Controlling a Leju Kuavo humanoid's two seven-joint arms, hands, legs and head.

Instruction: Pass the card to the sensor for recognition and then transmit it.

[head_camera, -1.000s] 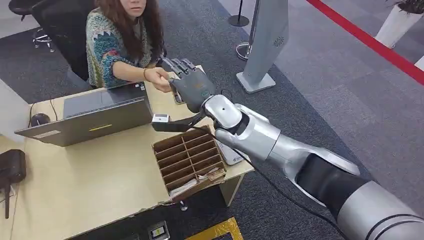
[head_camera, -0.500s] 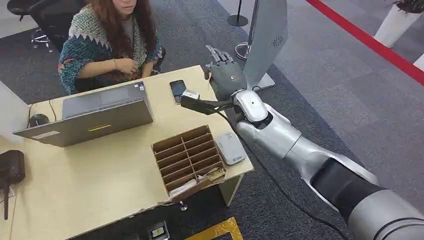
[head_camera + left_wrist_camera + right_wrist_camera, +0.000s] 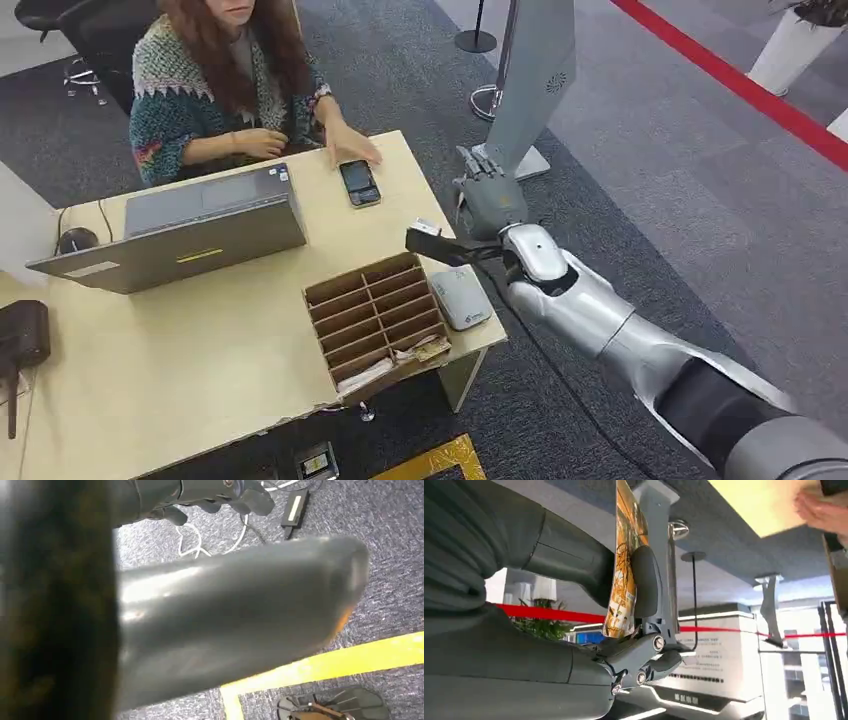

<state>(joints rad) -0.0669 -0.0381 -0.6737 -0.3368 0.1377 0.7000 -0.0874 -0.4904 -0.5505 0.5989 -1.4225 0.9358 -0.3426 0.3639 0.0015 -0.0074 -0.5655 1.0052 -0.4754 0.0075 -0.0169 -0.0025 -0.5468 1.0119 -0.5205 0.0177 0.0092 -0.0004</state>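
Observation:
In the right wrist view, my right hand (image 3: pixel 574 570) pinches an orange patterned card (image 3: pixel 625 555) between thumb and fingers, the card seen edge-on. From the head view my right hand (image 3: pixel 490 200) hovers just off the desk's right edge, fingers pointing away from me. A white flat sensor (image 3: pixel 461 297) lies on the desk below and nearer than the hand, beside the divided cardboard box (image 3: pixel 375 315). In the left wrist view, my left hand (image 3: pixel 225 615) hangs over the carpet with its thumb stretched out and nothing in it.
A person sits behind the wooden desk (image 3: pixel 200 350), one hand (image 3: pixel 350 145) resting by a black phone (image 3: pixel 359 182). An open laptop (image 3: pixel 190 225) stands at the left. A grey pillar stand (image 3: pixel 530 80) rises behind my right hand. A mouse (image 3: pixel 78 238) lies far left.
My right hand has drawn back from the person's hand over the desk, swinging right and nearer me past the desk edge. The person pulled back and laid a hand by the phone.

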